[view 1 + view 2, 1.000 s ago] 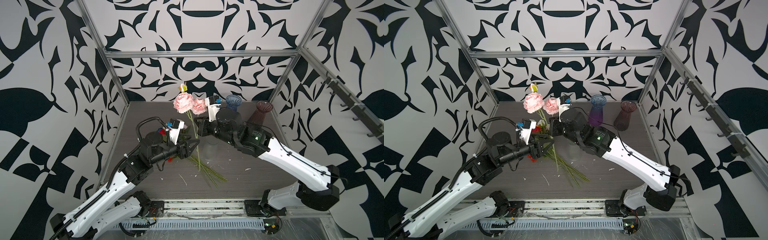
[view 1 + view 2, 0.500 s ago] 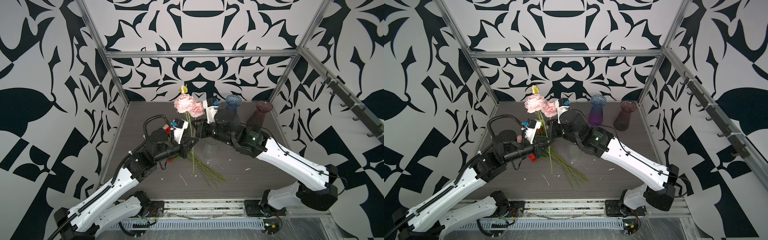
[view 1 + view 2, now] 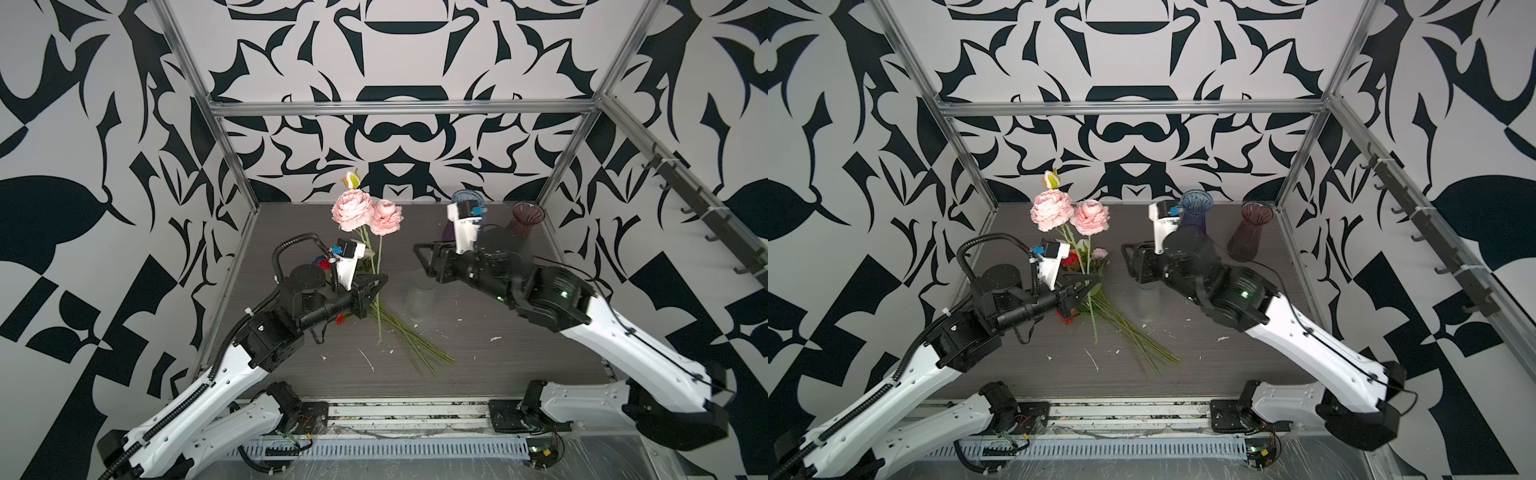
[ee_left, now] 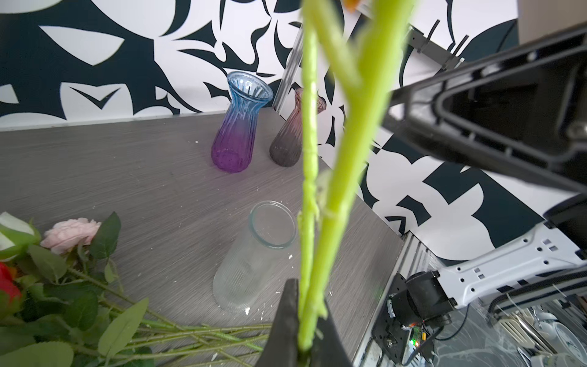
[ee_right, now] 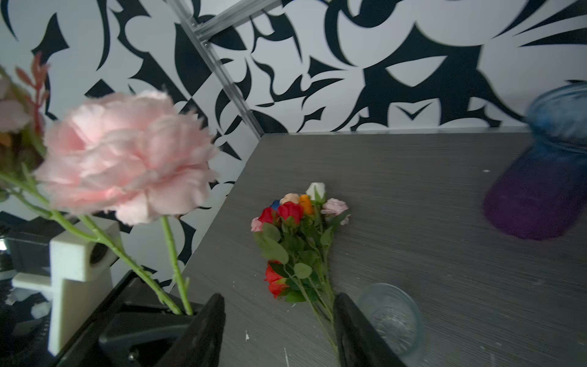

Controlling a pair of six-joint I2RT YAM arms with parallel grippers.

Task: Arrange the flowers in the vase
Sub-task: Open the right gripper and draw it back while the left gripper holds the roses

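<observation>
Two ruffled pink blooms (image 3: 352, 210) are standing upright above the table (image 3: 498, 374), their stems (image 4: 309, 222) being pinched low down by the closed left gripper (image 3: 380, 286). The clear vase (image 4: 254, 254) is standing just beside them, empty. The right gripper (image 5: 276, 321), jaws apart and holding nothing, is hovering near its mouth. Likely faults: the top-heavy blooms swinging in the thin pinch, stem tails snagging the roses (image 5: 295, 228) lying below, either arm knocking the clear vase over, or a miss at its narrow rim dropping both stems.

Top views look down from the front (near-identical) — close wrist cameras share the clear vase (image 4: 244, 270).
</observation>
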